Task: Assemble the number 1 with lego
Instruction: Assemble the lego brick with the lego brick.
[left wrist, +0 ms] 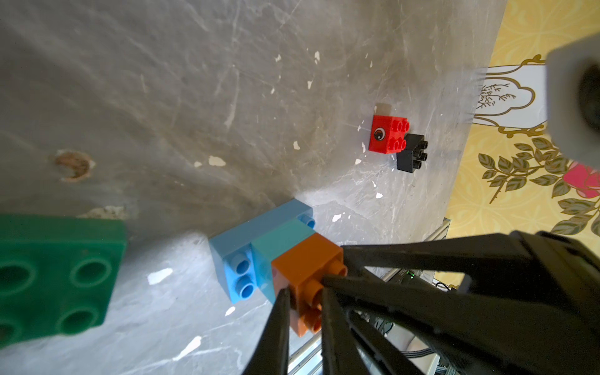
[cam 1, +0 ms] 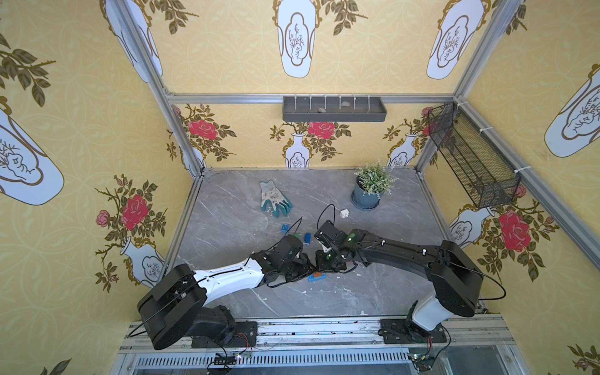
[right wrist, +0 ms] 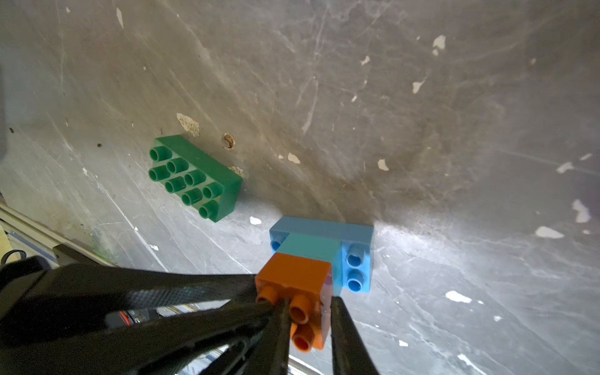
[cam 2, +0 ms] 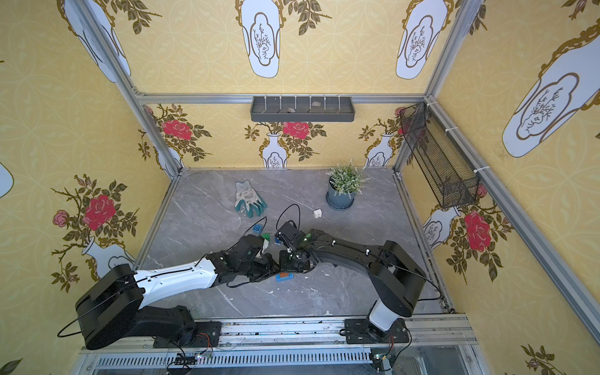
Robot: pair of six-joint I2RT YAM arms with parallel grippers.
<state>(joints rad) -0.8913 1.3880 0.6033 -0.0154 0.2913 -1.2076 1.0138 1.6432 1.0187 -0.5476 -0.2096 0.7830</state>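
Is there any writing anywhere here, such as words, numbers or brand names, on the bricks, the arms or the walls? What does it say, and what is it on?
No text can be read in any view.
Red brick: a printed eye, a picture, not a letter or number.
Orange brick and the other bricks: plain, no print seen.
Dark equipment past the table edge: a tiny pale marking, too small and blurred to read.
Wallpaper: vases and roses only, no lettering.

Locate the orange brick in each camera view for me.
In a top view: orange brick on the table, centre.
In a top view: orange brick, same spot.
Left wrist: orange brick in the foreground, on the teal brick.
Right wrist: orange brick likewise.
Shared landmark: long light blue brick under the stack.
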